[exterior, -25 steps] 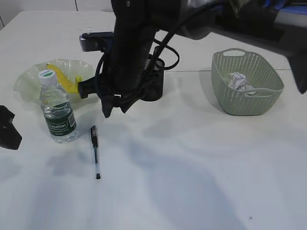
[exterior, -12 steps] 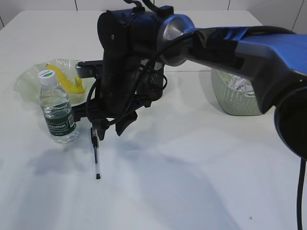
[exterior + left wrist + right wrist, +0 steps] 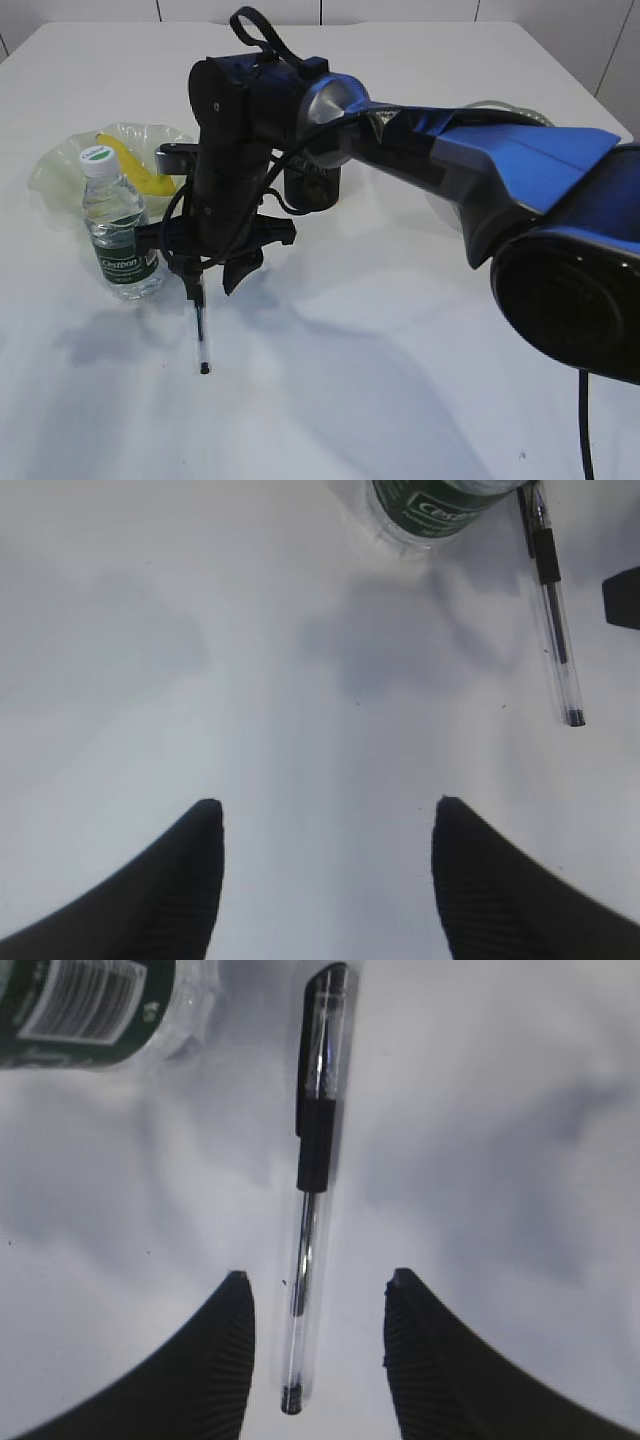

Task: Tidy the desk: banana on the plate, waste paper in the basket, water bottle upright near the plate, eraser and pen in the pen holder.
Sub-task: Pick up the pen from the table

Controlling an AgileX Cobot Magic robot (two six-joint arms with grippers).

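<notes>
The pen [image 3: 316, 1180] lies flat on the white counter [image 3: 400, 380], just beside the water bottle [image 3: 117, 225], and you see it best in the right wrist view. It has a clear plastic barrel, a black rubber grip in the middle and a black cap end with a clip. Its back end shows between the two black tips of the right gripper [image 3: 318, 1305]. The jaws stand partly open above the barrel and they do not touch it. In the exterior view this gripper [image 3: 215, 285] hangs low over the cap end of the pen [image 3: 201, 335], and the arm reaches across from the right side.

The left gripper [image 3: 325, 825] has its jaws wide apart over bare counter and holds nothing; its two tips are dark with a fine ribbed texture.

The water bottle stands upright, of clear plastic, with a green label and a white and green cap. Just behind it you see the plate [image 3: 60, 165], pale green and translucent with a wavy rim, and the yellow banana [image 3: 140, 170] lies on it. The pen holder [image 3: 312, 188], black and of mesh, is partly hidden behind the arm.

The counter is smooth and matt white, with soft grey shadows of the arms on it.
</notes>
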